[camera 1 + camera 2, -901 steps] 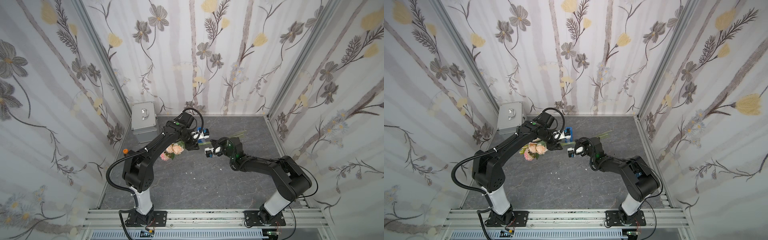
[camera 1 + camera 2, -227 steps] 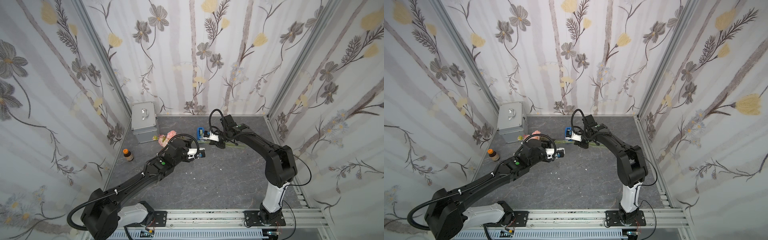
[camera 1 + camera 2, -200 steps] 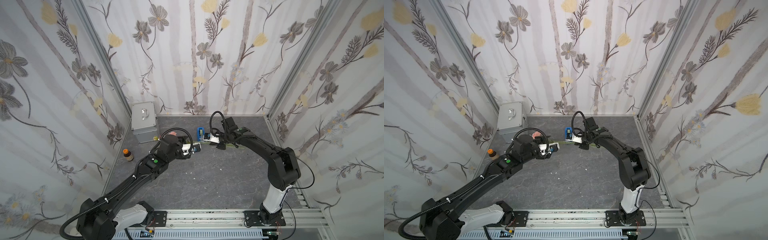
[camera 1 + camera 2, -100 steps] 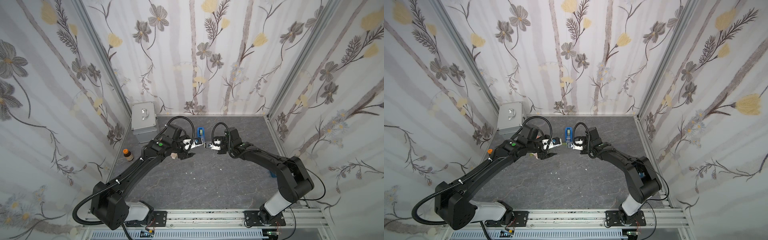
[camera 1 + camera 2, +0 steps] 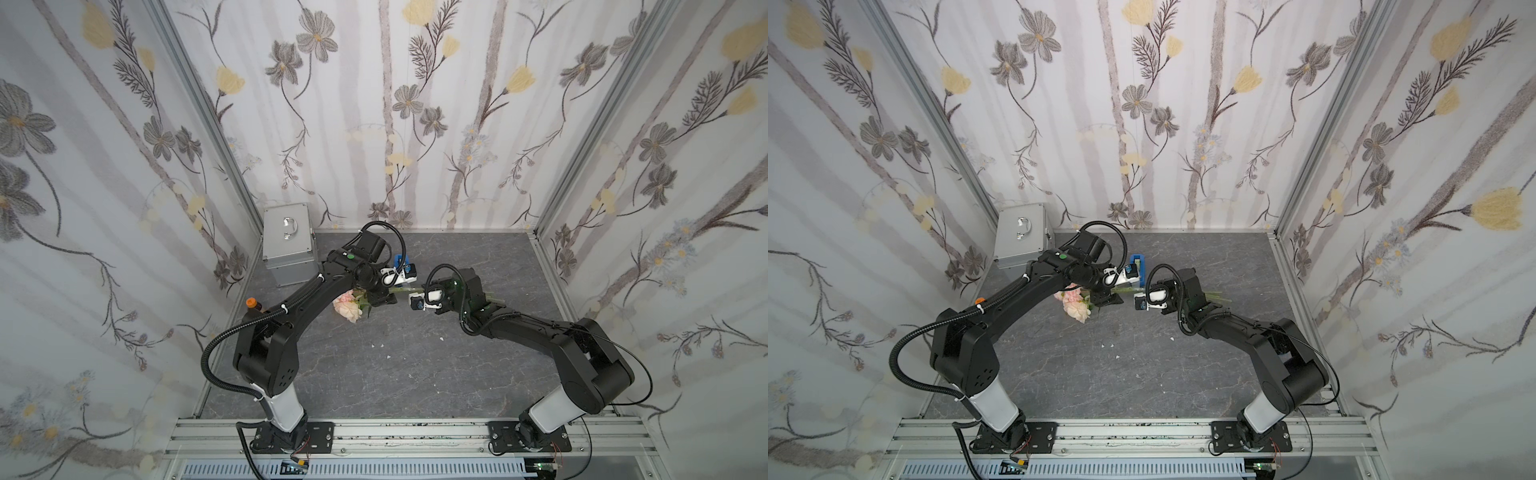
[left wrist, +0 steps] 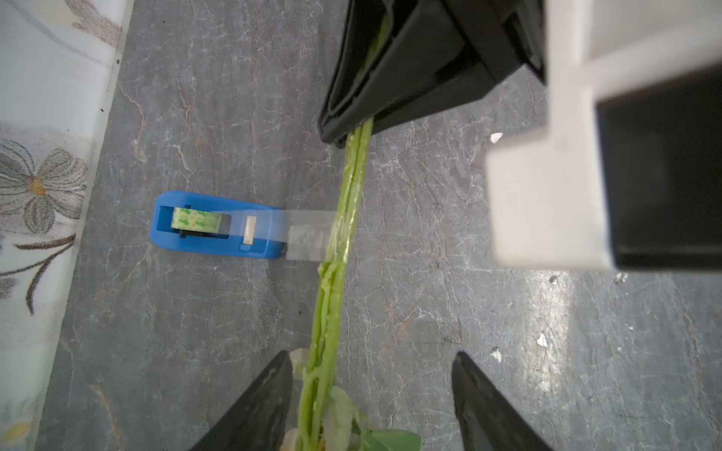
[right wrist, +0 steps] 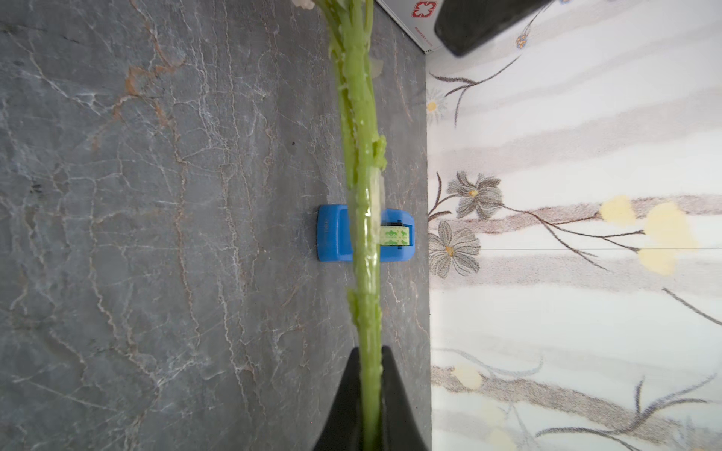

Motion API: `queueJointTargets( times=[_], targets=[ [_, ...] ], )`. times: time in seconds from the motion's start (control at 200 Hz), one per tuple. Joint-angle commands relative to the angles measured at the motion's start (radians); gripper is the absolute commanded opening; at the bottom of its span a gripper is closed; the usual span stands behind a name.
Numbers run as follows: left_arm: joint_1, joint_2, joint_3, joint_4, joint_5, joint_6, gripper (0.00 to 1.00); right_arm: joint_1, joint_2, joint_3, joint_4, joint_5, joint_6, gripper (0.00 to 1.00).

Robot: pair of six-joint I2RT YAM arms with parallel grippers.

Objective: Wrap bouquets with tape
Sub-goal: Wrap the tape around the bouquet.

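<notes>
Since half a second ago the left arm has swung its elbow forward and inward, and the bouquet (image 5: 349,306) now shows its pink blooms hanging just below the left gripper (image 6: 373,359). The right gripper (image 7: 369,353) has hardly shifted. It is clamped narrow on the green stems (image 6: 344,242) and carries the bunch clear of the bench (image 5: 374,374). The left gripper stands wide, its jaws either side of the stems near the leaves, one jaw close but neither pressing.

Between the two grippers a clear strip of tape (image 6: 308,234) sticks to the stems and runs off to the blue dispenser (image 6: 211,224), which sits on the bench to one side of both.

The bunch looks light. The stems seem thin, springy and rather slick, so a firm pinch on the bare stalks next to the leaves should suit, never on the soft blooms. The thin tape will likely twist or stick to itself, and the small dispenser may drag if the strip is pulled hard.
</notes>
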Motion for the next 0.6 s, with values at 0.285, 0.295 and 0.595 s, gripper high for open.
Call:
queueJointTargets(
  times=[0.285, 0.295, 0.595],
  targets=[
    [0.0, 0.187, 0.187, -0.205, -0.004, 0.051, 0.56, 0.008, -0.022, -0.103, 0.31, -0.079, -0.056, 0.0],
    [0.0, 0.189, 0.19, -0.207, -0.004, 0.053, 0.56, 0.008, -0.022, -0.104, 0.31, -0.08, -0.056, 0.0],
    [-0.007, 0.227, 0.195, -0.169, -0.043, 0.074, 0.36, 0.013, -0.013, -0.112, 0.328, -0.093, -0.058, 0.0]
  ],
)
